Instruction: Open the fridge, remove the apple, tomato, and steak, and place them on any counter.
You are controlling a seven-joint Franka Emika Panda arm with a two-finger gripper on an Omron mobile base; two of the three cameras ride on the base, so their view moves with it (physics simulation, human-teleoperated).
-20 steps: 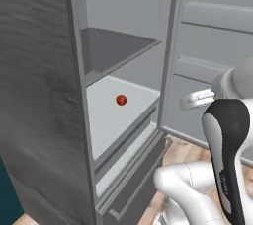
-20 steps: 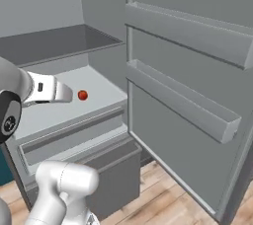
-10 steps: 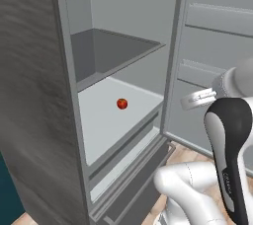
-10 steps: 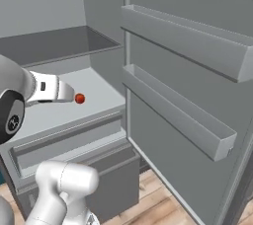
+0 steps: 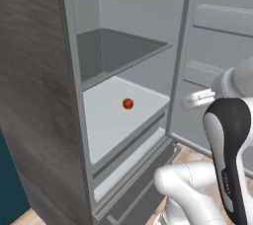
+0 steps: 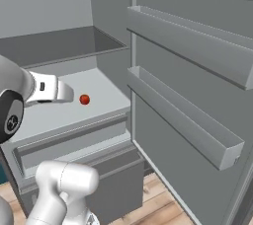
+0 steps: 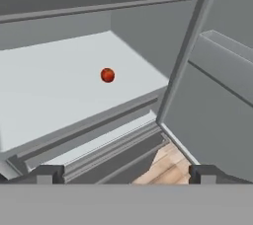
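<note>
Base driven closer; fridge (image 5: 44, 95) now larger in view. Door wide open. Gripper (image 7: 123, 175) spread, empty, facing small round red fruit (image 7: 107, 75) on lower shelf (image 7: 54, 86). Next: reach in, straddle it, close.

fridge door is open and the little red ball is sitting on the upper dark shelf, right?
Not quite. The fridge door is open, but the small round red item sits on the lower pale shelf, under the dark one, as the left base view shows.
</note>
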